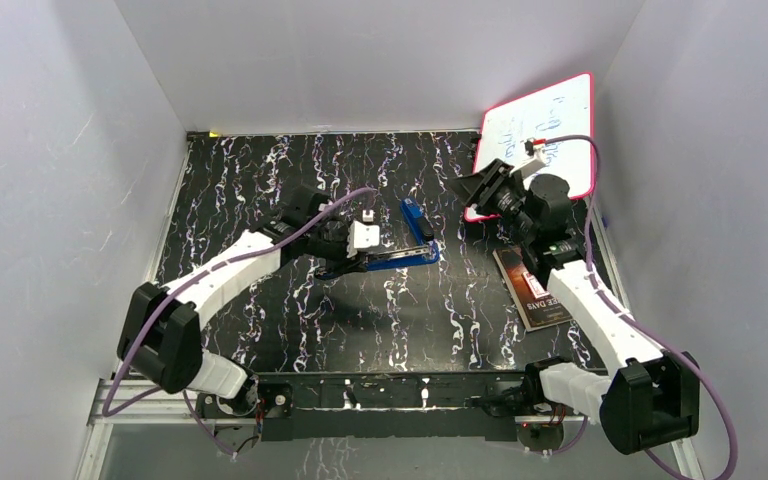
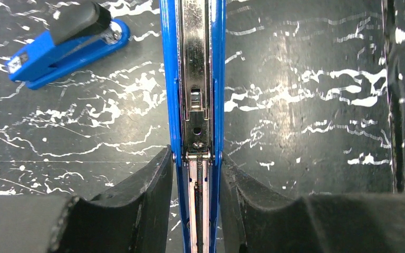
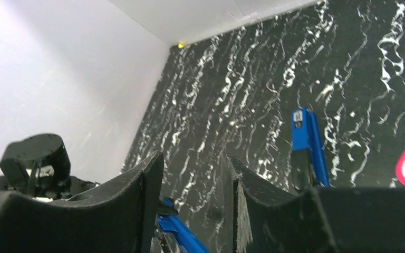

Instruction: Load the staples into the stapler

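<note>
Currently we've got the left hand clamped on the rail of the open stapler in the middle of the worktop, right hand spread open and empty beside the whiteboard.

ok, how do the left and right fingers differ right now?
The left fingers are clamped on the blue stapler, gripping the sides of its open metal channel. The right fingers stand apart with nothing between them.
The left gripper sits near the middle of the table. The right gripper is off by the whiteboard, at its lower corner.
Shared: both pairs are black.
</note>
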{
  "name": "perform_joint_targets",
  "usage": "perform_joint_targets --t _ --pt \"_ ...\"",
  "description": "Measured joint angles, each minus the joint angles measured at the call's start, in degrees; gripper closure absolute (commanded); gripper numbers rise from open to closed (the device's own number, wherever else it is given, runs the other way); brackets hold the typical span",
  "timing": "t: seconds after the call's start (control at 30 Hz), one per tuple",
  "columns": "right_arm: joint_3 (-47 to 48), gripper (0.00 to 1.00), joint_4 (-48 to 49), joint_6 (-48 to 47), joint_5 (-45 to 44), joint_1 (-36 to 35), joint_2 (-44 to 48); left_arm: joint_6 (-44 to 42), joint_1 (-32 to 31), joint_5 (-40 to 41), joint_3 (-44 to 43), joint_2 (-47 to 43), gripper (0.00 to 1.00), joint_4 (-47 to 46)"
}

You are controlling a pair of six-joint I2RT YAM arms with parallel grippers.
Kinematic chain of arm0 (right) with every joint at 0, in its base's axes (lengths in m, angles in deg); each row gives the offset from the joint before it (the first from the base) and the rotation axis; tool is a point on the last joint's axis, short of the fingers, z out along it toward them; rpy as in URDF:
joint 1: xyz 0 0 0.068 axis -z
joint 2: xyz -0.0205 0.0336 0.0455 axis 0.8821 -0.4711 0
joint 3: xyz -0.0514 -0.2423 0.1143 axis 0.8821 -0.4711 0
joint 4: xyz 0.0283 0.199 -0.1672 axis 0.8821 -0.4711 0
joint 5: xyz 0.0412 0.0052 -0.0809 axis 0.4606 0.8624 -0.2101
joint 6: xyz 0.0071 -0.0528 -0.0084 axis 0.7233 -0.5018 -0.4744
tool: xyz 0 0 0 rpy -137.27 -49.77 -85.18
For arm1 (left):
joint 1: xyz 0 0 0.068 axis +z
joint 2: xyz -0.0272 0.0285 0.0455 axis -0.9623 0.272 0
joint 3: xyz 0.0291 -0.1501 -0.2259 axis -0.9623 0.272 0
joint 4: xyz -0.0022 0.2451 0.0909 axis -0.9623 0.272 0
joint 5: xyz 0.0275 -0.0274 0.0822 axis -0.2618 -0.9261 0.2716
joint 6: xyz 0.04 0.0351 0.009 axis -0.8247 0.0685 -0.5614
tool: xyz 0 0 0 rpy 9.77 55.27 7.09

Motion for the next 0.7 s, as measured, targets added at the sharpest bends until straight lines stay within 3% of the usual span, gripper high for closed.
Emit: perform_joint_targets --t 0.3,0.53,0.7 --pt "-5.9 0.46 -2.7 -7.2 3.6 0.1 0.3 -13.5 0.0 5.7 -2.5 7.9 1.0 11.5" --pt "-8.8 0.46 -2.7 -9.4 7.0 0.1 0.1 -18.6 -0.4 11.6 -3.8 12.2 1.0 14.1" --pt "-11.1 0.45 -3.1 -12.0 7.7 0.1 -0.3 -20.0 -1.4 15.1 -4.1 14.7 0.81 14.2"
